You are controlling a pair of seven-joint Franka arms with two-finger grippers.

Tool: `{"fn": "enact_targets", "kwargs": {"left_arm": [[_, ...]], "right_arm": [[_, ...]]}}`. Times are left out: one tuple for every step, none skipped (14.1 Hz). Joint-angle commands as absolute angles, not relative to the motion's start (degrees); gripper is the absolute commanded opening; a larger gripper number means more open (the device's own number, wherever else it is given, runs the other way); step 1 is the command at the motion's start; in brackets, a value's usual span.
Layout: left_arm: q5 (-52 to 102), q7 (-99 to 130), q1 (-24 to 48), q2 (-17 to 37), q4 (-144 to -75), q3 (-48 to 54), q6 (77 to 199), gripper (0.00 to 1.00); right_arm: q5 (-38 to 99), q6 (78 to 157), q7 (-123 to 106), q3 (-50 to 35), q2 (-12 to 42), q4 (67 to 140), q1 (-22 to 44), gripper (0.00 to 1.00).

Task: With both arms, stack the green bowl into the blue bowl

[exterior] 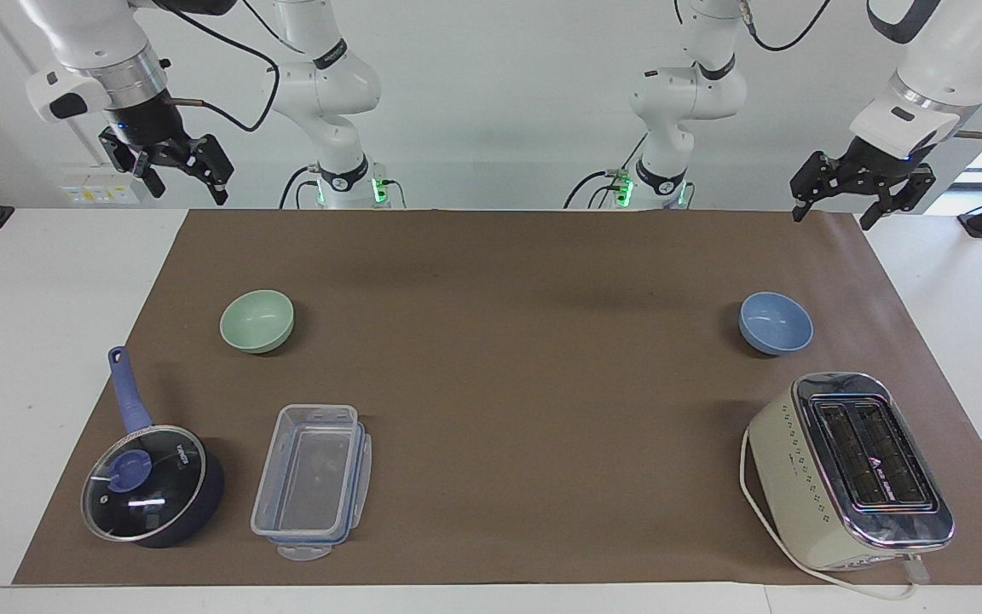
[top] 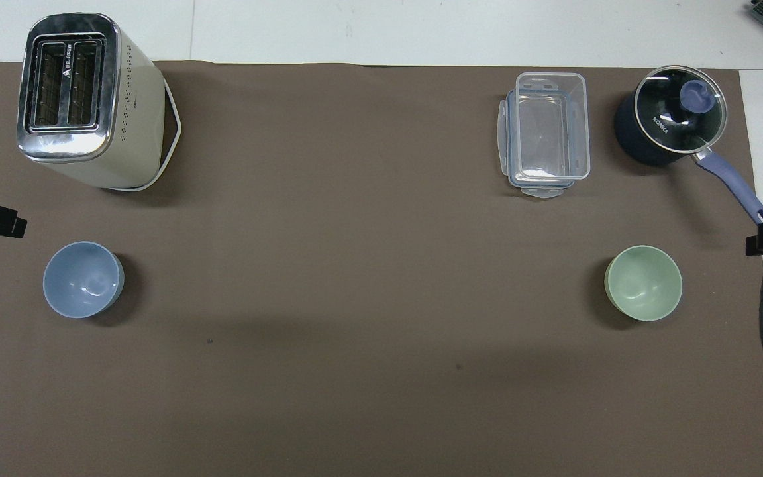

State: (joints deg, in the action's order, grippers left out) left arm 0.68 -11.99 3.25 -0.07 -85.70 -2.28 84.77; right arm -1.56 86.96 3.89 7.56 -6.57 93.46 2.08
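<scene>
The small round pale mint-green matte bowl (exterior: 257, 320) sits upright and empty on the brown-papered tabletop (exterior: 508, 401), toward the right arm's end. Taking it as the landmark: the clear rectangular plastic container (exterior: 312, 473) and the dark blue saucepan with glass lid (exterior: 150, 486) lie farther from the robots than it, both near it; the small round periwinkle-blue matte bowl (exterior: 776, 323) sits well apart from it toward the left arm's end, level with it, with a cream two-slot toaster (exterior: 849, 469) just farther out.

The right tool (exterior: 169, 162) hangs high over the tabletop's robot-side corner, fingers spread and holding nothing, well apart from the green bowl. The left tool (exterior: 862, 189) hangs likewise over the other robot-side corner, fingers spread and empty, well apart from the blue bowl.

Risks, as I judge them: the bowls' smooth curved walls could slip from a rim pinch, and the long carry probably calls for a handover, where a mistimed release would drop the green bowl. A low sweep could clip the saucepan handle.
</scene>
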Motion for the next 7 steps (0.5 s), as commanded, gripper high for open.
{"fn": "enact_targets", "kwargs": {"left_arm": [[1.3, -12.2, 3.1, -1.7, -87.4, -2.0, 85.1, 1.0], [1.3, -12.3, 3.2, -1.7, -87.4, -2.0, 85.1, 1.0], [1.3, -12.1, 3.3, -1.7, -87.4, -2.0, 85.1, 1.0], [1.3, -11.7, 3.3, -1.7, -87.4, -1.9, 85.0, 1.0], [1.2, -11.7, 3.3, -1.6, -87.2, -1.9, 85.0, 1.0], [1.2, -11.8, 3.3, -1.6, -87.2, -1.9, 85.0, 1.0], [1.2, -11.7, 3.3, -1.6, -87.2, -1.9, 84.9, 1.0]], "right_arm": [[-1.0, 86.7, 3.2, 7.5, -7.4, 94.3, 1.5, 1.0], [-1.0, 86.7, 3.2, 7.4, -7.4, 94.3, 1.5, 1.0], [-1.0, 86.7, 3.2, 7.4, -7.5, 94.3, 1.5, 1.0], [-1.0, 86.7, 3.2, 7.4, -7.5, 94.3, 1.5, 1.0], [-1.0, 86.7, 3.2, 7.4, -7.5, 94.3, 1.5, 1.0], [-1.0, 86.7, 3.2, 7.4, -7.4, 94.3, 1.5, 1.0], [-1.0, 86.7, 3.2, 7.4, -7.5, 94.3, 1.5, 1.0]]}}
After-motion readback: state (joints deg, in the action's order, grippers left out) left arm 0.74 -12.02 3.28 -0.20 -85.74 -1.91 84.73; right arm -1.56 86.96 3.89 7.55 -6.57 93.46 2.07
